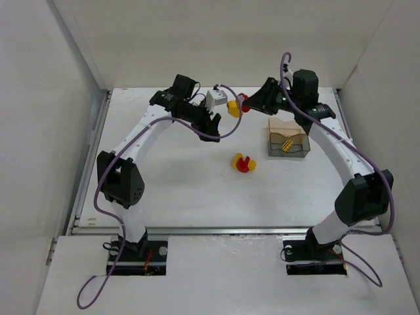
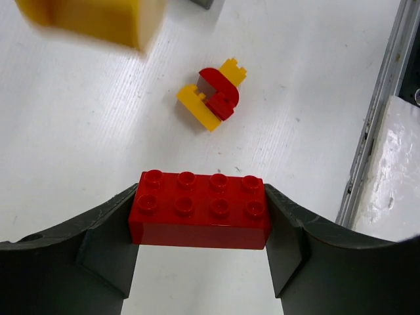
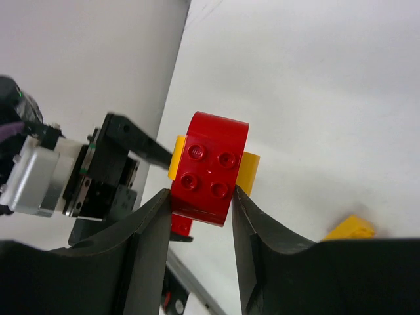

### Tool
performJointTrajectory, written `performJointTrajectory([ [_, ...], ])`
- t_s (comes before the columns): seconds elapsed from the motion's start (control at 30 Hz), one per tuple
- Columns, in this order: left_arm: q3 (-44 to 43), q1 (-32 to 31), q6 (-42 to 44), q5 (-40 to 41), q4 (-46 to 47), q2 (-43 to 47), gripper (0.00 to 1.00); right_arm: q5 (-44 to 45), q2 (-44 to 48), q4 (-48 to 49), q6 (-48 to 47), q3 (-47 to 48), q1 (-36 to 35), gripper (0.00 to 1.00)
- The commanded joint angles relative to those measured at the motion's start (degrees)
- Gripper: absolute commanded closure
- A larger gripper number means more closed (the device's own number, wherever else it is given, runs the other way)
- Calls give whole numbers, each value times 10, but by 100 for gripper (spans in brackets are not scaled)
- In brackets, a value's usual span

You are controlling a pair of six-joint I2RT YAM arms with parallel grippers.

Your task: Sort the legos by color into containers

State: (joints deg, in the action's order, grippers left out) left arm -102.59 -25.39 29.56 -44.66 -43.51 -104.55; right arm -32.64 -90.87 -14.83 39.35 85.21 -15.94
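Note:
My left gripper (image 2: 201, 209) is shut on a red two-by-four lego (image 2: 200, 210) and holds it above the table. In the top view the left gripper (image 1: 212, 121) is at the back middle. My right gripper (image 3: 200, 197) is shut on a red-and-yellow clump (image 3: 210, 167), gripping its red brick. In the top view the right gripper (image 1: 248, 103) holds this clump (image 1: 235, 107) in the air close to the left gripper. Another red-and-yellow clump (image 1: 244, 163) lies on the table and also shows in the left wrist view (image 2: 213, 95). The two adjoining containers (image 1: 289, 152) stand at the right.
A yellow brick (image 1: 287, 146) lies in the nearer greyish tub; the beige tub (image 1: 281, 125) is behind it. White walls enclose the table on the left, back and right. A metal rail (image 2: 374, 125) runs along the table's edge. The left arm's purple cable (image 1: 226, 128) loops between the grippers.

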Motion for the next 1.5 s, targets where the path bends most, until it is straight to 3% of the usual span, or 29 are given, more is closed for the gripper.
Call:
performJointTrajectory([
  [0.0, 7, 4, 6, -10, -32, 6, 100, 35, 32, 35, -9, -4, 16, 100],
  [0.4, 7, 4, 11, -16, -26, 1, 100, 41, 44, 35, -15, -29, 58, 100],
  [0.57, 7, 4, -16, -38, 75, -5, 100, 55, 76, 18, -37, -35, 115, 100],
  [0.63, 25, -10, 7, -39, 116, -5, 100, 85, 84, 7, -51, -35, 141, 100],
  [0.73, 80, -27, 62, -16, 249, 14, 100, 127, 98, -13, -88, -23, 165, 100],
  [0.83, 90, -27, 68, -10, 306, 14, 100, 146, 109, -26, -111, -23, 178, 100],
  [1.0, 18, -33, 68, -3, 316, -38, 100, 154, 125, -26, -123, -53, 192, 100],
  [1.1, 18, -38, 68, 11, 322, -44, 100, 154, 125, -26, -128, -65, 192, 100],
  [1.27, 68, -43, 120, 29, 265, -50, 100, 149, 135, -26, -140, -77, 192, 100],
  [1.47, 138, -30, 120, 0, 270, -28, 100, 130, 141, -14, -145, -94, 192, 100],
])
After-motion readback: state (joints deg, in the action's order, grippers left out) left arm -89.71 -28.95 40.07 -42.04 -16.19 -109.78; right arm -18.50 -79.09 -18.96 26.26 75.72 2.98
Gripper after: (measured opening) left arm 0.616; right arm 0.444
